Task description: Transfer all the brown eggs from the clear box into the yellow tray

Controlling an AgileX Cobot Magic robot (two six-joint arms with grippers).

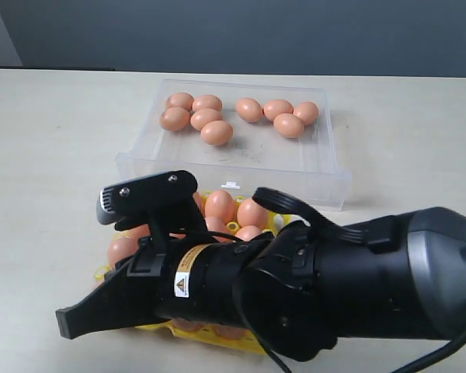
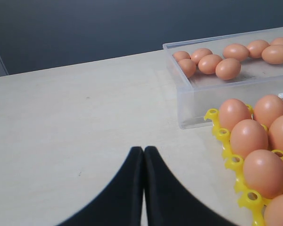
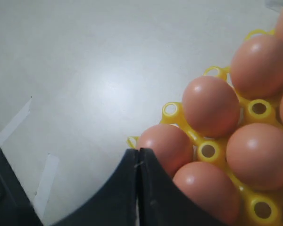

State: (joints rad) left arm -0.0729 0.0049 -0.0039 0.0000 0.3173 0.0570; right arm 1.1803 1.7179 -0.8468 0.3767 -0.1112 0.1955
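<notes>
A pale beige tabletop [image 1: 46, 155] meets a dark grey wall [image 1: 217, 31] behind.

The eggs [image 1: 217, 132] are a plain, matte orange-tan, all alike and unmarked. The box [image 1: 233, 167] is clear, with a small white tab [image 1: 231, 185]. The tray [image 2: 235, 162] is bright yellow throughout. The table [image 1: 46, 140] is a pale, plain cream, and the wall [image 1: 217, 31] behind it is dark blue-grey. The arm [image 1: 334, 280] is glossy black, shading to dark grey at its rear, with a yellow-and-white label [image 1: 185, 276]. The left gripper [image 2: 143, 149] and right gripper [image 3: 138, 151] are black.
</notes>
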